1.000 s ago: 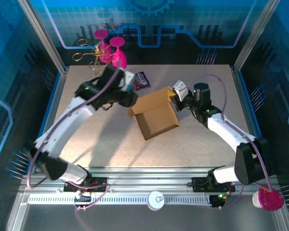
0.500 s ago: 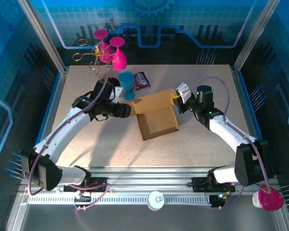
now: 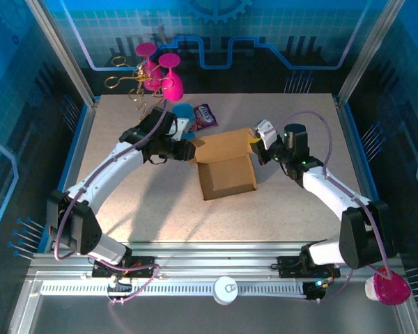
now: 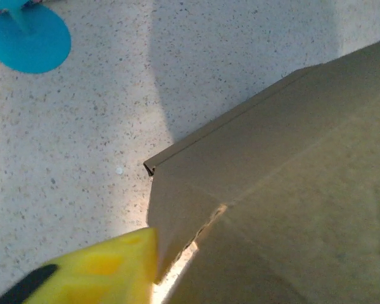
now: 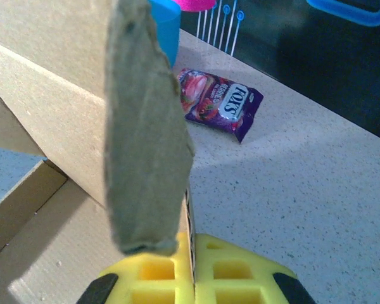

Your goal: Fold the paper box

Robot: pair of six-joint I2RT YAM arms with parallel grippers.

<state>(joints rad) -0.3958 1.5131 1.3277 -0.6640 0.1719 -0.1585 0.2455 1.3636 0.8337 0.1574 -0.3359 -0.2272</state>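
Right jaws first: the right gripper (image 3: 256,142) is clamped on a raised flap of the paper box (image 3: 226,163). Wrist cam has the ragged cardboard edge pinched betw. its two yellow pads (image 5: 228,253). Left jaws, can't tell. The left gripper (image 3: 186,148) sits at the box's opposite corner, and its wrist cam gives just one yellow finger (image 4: 107,269) touching the corner fold. Whether it's gripping or only nudging is unclear. So the box sits betw. the two grippers, open side up, back panel raised.

Risks, my read:
- That pinched flap edge looks frayed. A hard pull or twist from the right could tear it rather than crease it.
- If the left isn't really holding, the box prob. slides or spins on the table (image 3: 146,202), and the fold goes crooked.
- A blue cup (image 3: 183,111) and a purple snack packet (image 3: 206,115) lie just beyond the left jaws. A shove that way could knock them.

Surface: pale speckled top, looks smooth, so little friction to count on. Room: blue-walled cell w/ metal posts, and pink glasses (image 3: 160,73) well past the left jaws at the back edge.
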